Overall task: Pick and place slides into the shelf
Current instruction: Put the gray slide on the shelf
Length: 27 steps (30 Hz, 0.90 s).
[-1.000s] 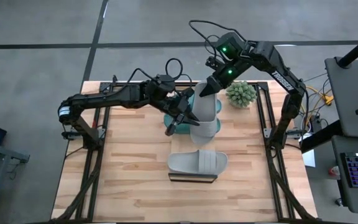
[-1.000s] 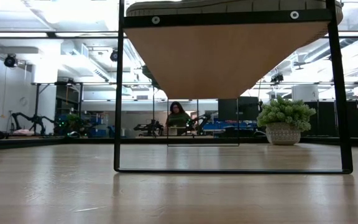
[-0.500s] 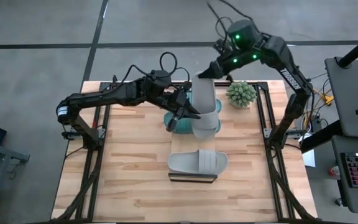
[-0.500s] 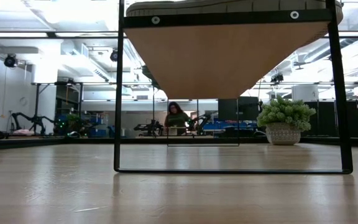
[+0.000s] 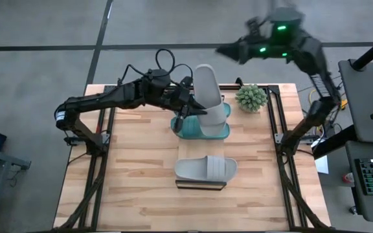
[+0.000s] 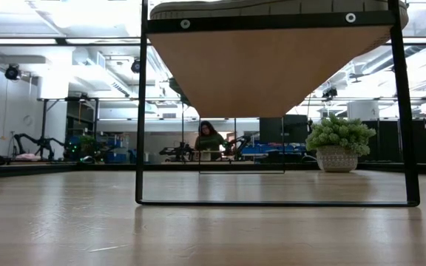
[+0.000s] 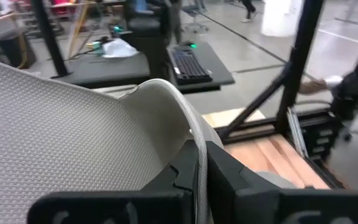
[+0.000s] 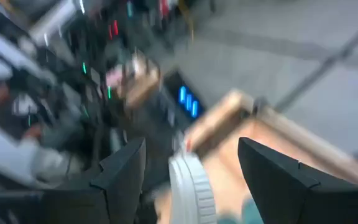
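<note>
Since a second ago the right tool (image 5: pixel 228 50) has let go of the light grey slide (image 5: pixel 208 96) and pulled up and away past the far edge of the worktop (image 5: pixel 135 188); its fingers now stand partly open with nothing between them, and its own camera shows that same gap with the slide's edge (image 8: pixel 191 183) well beyond it. That grey slide has also swung up: it now sits tilted, sole raised, held only by the left tool (image 5: pixel 188 110), which is clamped shut on its edge, and in the left wrist view you can see the dark fingers (image 7: pixel 229 180) pinching the pale rim (image 7: pixel 194 143) with the textured sole filling most of the picture. Right under it lies a teal-green slide (image 5: pixel 199 129) flat on the shelf, poking out on both sides; can't tell if the grey one touches it. Nearer the front, a second light grey slide (image 5: pixel 206 169) already rests on the shelf (image 5: pixel 201 186), and from table height you only see the shelf's dark frame (image 6: pixel 140 111) and wooden underside (image 6: pixel 268 70) with the slide's edge peeking over the top. A small potted plant (image 5: pixel 250 97) stands near the far right corner, just beside the raised slide. A person (image 6: pixel 211 140) sits far back in the room.
</note>
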### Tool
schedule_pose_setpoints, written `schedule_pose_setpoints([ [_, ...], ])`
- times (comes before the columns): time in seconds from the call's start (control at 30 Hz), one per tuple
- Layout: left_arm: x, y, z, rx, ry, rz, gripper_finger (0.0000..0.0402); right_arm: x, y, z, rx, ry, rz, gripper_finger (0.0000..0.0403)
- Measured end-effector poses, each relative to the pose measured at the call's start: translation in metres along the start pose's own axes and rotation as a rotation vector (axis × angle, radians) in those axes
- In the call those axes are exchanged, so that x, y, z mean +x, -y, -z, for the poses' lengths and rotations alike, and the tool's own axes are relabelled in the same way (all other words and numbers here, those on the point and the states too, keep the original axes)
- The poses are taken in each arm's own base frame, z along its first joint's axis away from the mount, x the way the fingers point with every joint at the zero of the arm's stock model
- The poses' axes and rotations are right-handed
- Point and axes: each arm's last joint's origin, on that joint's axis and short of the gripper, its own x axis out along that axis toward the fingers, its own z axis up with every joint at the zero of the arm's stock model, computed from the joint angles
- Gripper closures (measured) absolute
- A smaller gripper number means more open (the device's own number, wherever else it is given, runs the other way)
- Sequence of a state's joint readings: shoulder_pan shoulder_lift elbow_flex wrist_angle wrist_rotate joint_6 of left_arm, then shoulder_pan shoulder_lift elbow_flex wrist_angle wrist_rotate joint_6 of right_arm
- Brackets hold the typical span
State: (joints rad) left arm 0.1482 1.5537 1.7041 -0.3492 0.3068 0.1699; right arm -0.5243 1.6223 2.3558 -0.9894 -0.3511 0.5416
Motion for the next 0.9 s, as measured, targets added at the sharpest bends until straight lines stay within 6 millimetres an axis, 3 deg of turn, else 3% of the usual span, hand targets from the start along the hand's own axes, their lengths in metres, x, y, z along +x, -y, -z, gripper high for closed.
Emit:
schedule_pose_setpoints([
  [0.2, -0.015, 0.001, -0.011, -0.045, 0.027, -0.095, 0.0402, -0.048, -0.024, -0.011, -0.129, 0.242, 0.000, 0.0156],
  [0.47, -0.038, 0.001, -0.027, -0.044, 0.100, -0.233, 0.0402, -0.093, -0.042, 0.004, -0.220, 0.315, 0.128, 0.0160],
  [0.6, -0.050, 0.003, -0.038, -0.062, 0.183, -0.235, 0.0402, -0.096, -0.044, 0.016, -0.243, 0.269, 0.238, 0.0167],
  [0.73, -0.056, 0.004, -0.042, -0.062, 0.211, -0.238, 0.0402, -0.093, -0.048, 0.026, -0.255, 0.197, 0.233, 0.0170],
  [0.9, -0.062, 0.005, -0.045, -0.059, 0.228, -0.241, 0.0401, -0.080, -0.052, 0.040, -0.285, 0.105, 0.258, 0.0170],
])
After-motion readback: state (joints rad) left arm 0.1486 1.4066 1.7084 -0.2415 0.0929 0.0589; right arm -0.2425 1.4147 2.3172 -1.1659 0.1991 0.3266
